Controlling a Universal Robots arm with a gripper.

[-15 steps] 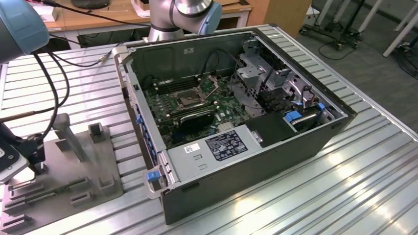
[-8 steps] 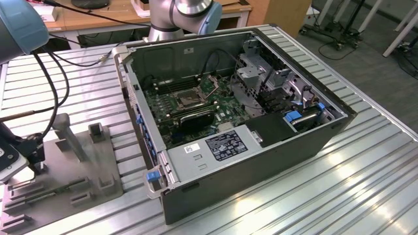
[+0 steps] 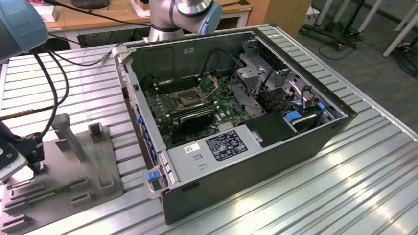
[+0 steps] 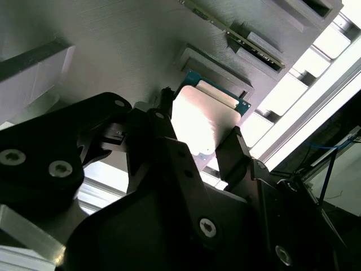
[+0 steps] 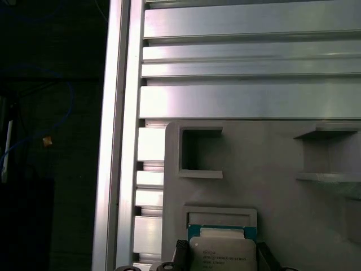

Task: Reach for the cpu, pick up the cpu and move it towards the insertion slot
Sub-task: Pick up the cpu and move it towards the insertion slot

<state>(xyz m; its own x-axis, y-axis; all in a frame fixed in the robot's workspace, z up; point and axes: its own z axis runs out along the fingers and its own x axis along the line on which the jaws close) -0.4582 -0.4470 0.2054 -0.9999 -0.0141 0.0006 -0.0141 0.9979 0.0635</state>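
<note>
The cpu (image 4: 206,118), clamped by its edges between the closed-in jaws at the grey tray (image 3: 98,159) in the exterior view's lower left, could be dropped if gripped off-centre.

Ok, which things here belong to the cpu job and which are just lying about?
Job: cpu, hand at it, insertion slot.
Lying about: computer case, grey tray, white label, table.
</note>
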